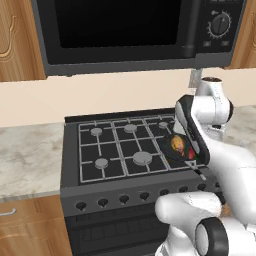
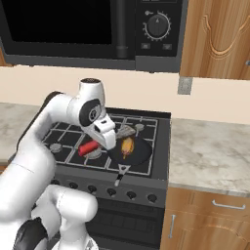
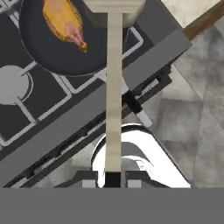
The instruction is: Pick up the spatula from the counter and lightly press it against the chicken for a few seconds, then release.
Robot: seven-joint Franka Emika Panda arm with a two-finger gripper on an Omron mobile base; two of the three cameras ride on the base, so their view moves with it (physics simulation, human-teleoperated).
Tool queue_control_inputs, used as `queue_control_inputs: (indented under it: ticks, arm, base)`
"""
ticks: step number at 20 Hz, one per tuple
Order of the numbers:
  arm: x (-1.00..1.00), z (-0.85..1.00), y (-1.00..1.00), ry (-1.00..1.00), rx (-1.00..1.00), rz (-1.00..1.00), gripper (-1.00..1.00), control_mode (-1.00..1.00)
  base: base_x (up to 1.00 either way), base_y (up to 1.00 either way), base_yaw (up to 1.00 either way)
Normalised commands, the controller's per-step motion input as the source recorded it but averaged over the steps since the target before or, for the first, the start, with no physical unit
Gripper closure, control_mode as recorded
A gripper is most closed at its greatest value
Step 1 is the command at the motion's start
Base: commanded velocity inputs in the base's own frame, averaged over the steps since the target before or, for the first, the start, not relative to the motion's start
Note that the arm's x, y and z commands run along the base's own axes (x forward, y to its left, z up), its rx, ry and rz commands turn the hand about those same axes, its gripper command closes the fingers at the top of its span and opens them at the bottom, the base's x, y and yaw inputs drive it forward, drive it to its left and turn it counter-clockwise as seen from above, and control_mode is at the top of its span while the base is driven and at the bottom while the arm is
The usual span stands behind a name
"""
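Wooden spatula (image 3: 113,87) is picked up — our fingers (image 3: 132,183) clamp its handle; we judge pressing the chicken (image 3: 65,19) and releasing remain.

Glossy white arm (image 2: 34,161) of rounded tubular segments, dark grey rings at its joints (image 2: 93,113), small dark pincer (image 3: 113,180) at the tip.

We see a black gas stove (image 1: 120,145) with a dark pan (image 2: 140,153) sitting on its right side, a black microwave (image 1: 120,30) mounted above it, and wooden cabinets (image 2: 215,34) flanking that microwave.
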Motion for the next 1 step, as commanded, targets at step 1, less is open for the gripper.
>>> queue_control_inputs:
  ticks: [1]
  arm:
    - [-0.86, 0.03, 0.03, -0.26, 0.00, 0.12, 1.00, -1.00]
  base:
    - [0.00, 0.00, 0.00]
